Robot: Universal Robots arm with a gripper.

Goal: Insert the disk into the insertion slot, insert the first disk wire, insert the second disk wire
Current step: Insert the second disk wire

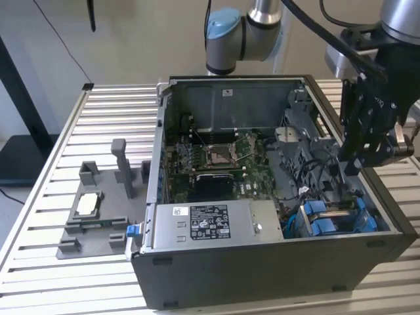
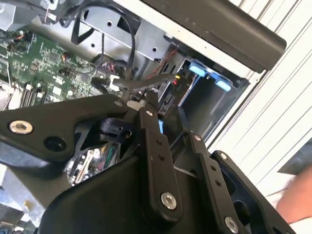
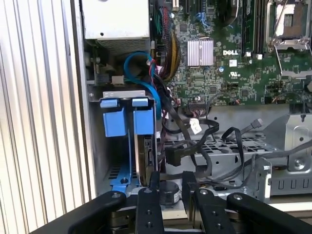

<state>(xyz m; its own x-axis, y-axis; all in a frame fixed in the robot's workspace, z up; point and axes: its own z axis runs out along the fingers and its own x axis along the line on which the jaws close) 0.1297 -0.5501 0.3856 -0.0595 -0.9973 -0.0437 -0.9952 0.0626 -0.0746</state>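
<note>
In the exterior view, our gripper [image 1: 357, 164] hangs over the case [image 1: 262, 262], just above the slot [image 1: 367, 220], likely to reach the disk's connectors. In the second wrist view, its fingers [image 2: 156, 146] stand slightly spread, pinching nothing. In the first wrist view, the disk [image 3: 145, 156] sits edge-on in the slot [image 3: 112, 93], just ahead of the fingertips, with the wires [image 3: 178, 156] beside it.
</note>
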